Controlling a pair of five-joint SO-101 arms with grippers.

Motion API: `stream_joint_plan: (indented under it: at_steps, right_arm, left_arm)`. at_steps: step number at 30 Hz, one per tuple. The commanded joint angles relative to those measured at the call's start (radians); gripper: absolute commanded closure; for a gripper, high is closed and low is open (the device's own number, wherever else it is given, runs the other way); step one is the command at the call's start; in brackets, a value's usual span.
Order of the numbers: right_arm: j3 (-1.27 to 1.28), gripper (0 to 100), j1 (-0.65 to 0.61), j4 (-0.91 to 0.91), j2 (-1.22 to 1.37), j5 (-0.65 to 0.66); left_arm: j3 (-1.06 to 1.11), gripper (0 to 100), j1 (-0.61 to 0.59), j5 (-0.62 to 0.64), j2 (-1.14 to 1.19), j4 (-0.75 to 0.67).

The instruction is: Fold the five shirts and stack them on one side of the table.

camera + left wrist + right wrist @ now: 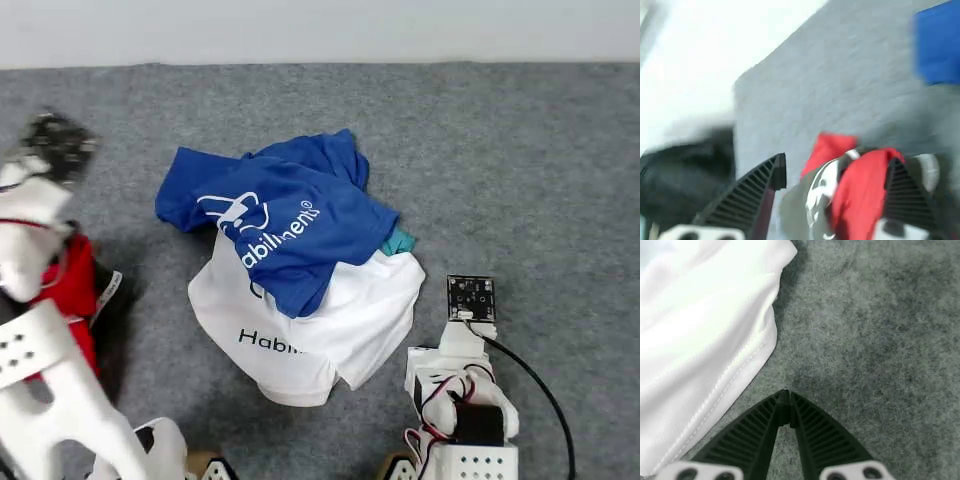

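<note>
Grey felt table (pixel 520 150) is carrying crumpled blue shirt (pixel 290 215), white shirt (pixel 340 330); nothing folded. Spread left jaws are in the air above red shirt (pixel 860 185) at 9 o'clock; right jaws are pressing together.

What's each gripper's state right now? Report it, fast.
Left gripper: open, empty, above the red shirt.
Right gripper: shut, empty, beside the white shirt.

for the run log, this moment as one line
left gripper open, empty, above red shirt | right gripper shut, empty, beside white shirt | blue shirt atop white shirt
</note>
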Motion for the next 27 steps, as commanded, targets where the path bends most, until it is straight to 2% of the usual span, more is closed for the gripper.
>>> stream_joint_plan:
  at_steps: [1, 6, 20, 27]
  right_arm:
    - [0.014, 99.0, 0.012, 0.007, -0.007, -0.005]
    - [0.014, 99.0, 0.012, 0.007, -0.007, -0.005]
    - [0.014, 99.0, 0.012, 0.007, -0.007, -0.005]
    - [0.014, 99.0, 0.012, 0.007, -0.007, -0.005]
  left_arm:
    - [-0.002, 69, 0.166, -0.005, -0.023, 0.017]
    - [0.099, 69, 0.339, -0.005, -0.023, 0.011]
    - [0.433, 69, 0.703, -0.006, -0.023, -0.002]
    - [0.607, 69, 0.753, -0.006, -0.021, -0.244]
